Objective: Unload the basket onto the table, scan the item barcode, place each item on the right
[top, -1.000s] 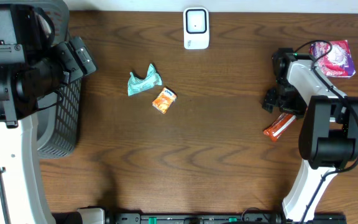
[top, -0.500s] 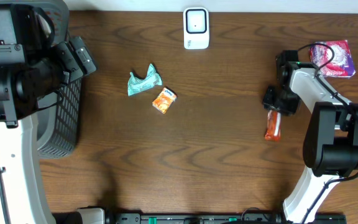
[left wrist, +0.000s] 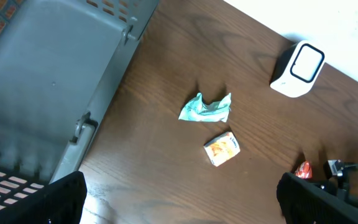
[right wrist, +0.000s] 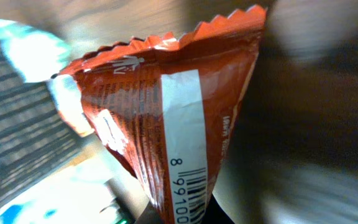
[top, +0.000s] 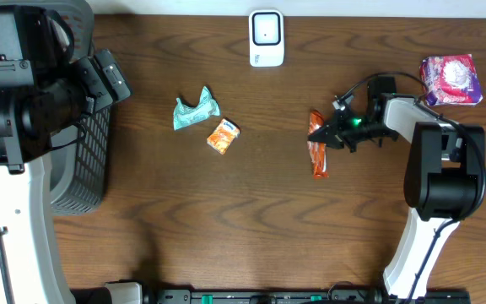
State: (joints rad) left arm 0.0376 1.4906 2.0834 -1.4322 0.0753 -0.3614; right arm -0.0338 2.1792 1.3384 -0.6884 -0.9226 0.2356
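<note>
Right jaws: shut tight on the middle of the orange-red snack packet [top: 317, 145], which sticks out from them on either side.
Left jaws: spread wide and holding nothing, at the far left by the grey basket [top: 87, 160].
Packet position: right of centre, below and to the right of the white scanner [top: 267, 38] and well apart from it. I cannot tell whether either free end rests on the surface.
Barcode: in my right wrist view it sits on a white stripe down the packet [right wrist: 166, 124], facing my own camera, with its lower part cut off by the frame edge.
Readable print: the digits "8 99100" run beside the bars. The small white text on the red foil is too blurred to read, and I can make out no brand name.
Risk, facing: I judge the stripe points at my wrist, not the scanner window, so the scan could fail unless I turn the packet.
Risk, grip: I hold only the middle, so the packet may swing or slip while I carry it.
Risk, foil: creases could bend the bars, and my jaws may cover the code's lower end.
Nearby: a crumpled teal wrapper [top: 195, 111], a small orange packet [top: 223, 135] and a purple pouch [top: 450, 80] lie apart from the scanner.
</note>
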